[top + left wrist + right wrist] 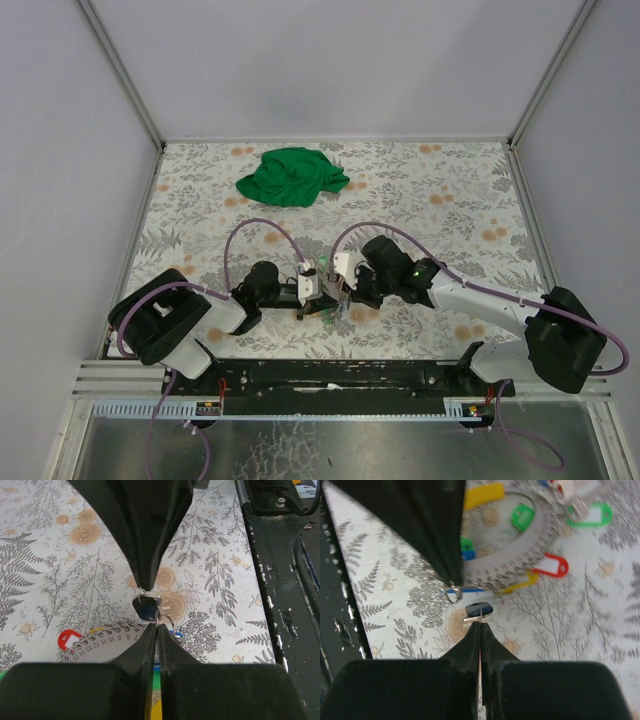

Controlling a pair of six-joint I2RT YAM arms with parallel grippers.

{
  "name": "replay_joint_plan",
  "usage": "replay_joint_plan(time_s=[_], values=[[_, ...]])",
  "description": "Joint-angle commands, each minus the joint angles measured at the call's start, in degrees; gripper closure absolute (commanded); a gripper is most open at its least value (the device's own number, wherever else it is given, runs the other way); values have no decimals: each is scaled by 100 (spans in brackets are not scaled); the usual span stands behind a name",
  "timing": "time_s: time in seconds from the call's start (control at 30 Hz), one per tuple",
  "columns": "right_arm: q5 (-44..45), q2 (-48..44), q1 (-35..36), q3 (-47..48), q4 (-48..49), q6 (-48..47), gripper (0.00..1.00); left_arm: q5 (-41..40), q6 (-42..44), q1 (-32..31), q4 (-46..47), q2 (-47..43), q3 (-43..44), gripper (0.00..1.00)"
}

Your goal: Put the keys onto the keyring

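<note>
Keyring (542, 545) setting: the grey numbered ring hangs from the left gripper above the floral bench (450, 180), at the near middle just ahead of the arm bases. The green cloth (290, 177) sits well apart at the far side.
Left end effector (156, 629): pinched narrow on a small wire loop (168, 621) at the keyring's near edge. Whether that loop is part of the ring or only hangs from it, I cannot tell.
Right end effector (480, 624): pinched narrow on a dark-blue key (480, 610), tip to tip with the left and just beside the loop, not touching it.
Key tags: red, green and yellow plastic tags fan around the keyring, seemingly hung on it.
Step in hand: probably threading the dark-blue key onto the wire loop. The two are near but apart, so the step looks unfinished.
Doing it well: keep the left grip steady so the loop stays put and presents its open end. Turn the key so the hole in its head faces the wire, then bring it in slowly along the wire's line, not across it.
Watch for: both pieces are tiny against the fingers. A slight twist could roll the key in its pinch or pull the loop free, and the fingers hide much of the contact.
</note>
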Motion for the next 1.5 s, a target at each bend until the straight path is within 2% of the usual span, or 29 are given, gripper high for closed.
replay_joint_plan(time_s=[0.0,0.2,0.4,0.57,0.93,1.07,1.2,1.47], values=[[1332,207,55,699,-809,1687,100,-372,91,-24,136,-90,117,100],[2154,536,50,1351,-2503,3321,100,-714,66,-23,136,-195,64,100],[2358,707,50,1846,-3524,3650,100,-837,8,-23,159,-240,44,100],[2373,1352,34,2113,-3408,3327,100,-854,2,-23,162,-260,27,100],[2548,2510,-357,2606,-2106,2795,100,-842,-2,-23,175,-258,20,100],[2497,2801,-367,2574,-1888,2651,96,-825,3,-23,163,-240,26,100],[2455,2584,-367,2229,-1533,2560,93,-815,10,-23,163,-220,38,100],[1924,1387,-378,1436,-700,2165,73,-783,-13,-23,154,-227,53,100]])
